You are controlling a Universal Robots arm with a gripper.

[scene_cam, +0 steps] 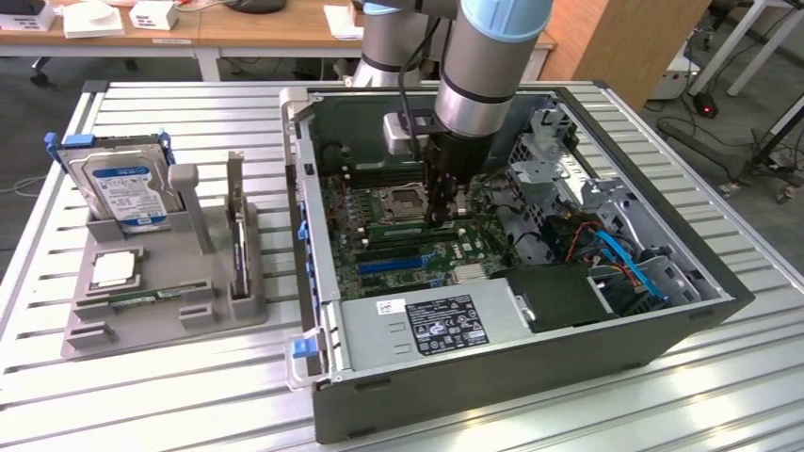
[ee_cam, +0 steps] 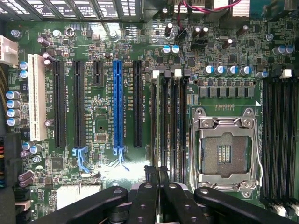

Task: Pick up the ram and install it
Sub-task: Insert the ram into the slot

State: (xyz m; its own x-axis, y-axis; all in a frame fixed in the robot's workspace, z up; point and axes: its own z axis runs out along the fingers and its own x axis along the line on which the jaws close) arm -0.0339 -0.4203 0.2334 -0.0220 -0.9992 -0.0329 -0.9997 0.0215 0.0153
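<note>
one ram (scene_cam: 392, 230) seated edge-up on motherboard (ee_cam: 103, 119); claw (ee_cam: 157, 171) pressed together, tips at ram's end, contact unclear.

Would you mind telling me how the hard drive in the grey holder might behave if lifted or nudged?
The hard drive looks metal-cased, so probably stiff and heavy for its size. Its smooth sides may slip. Standing on edge in the grey holder, it might tip if pushed.
</note>
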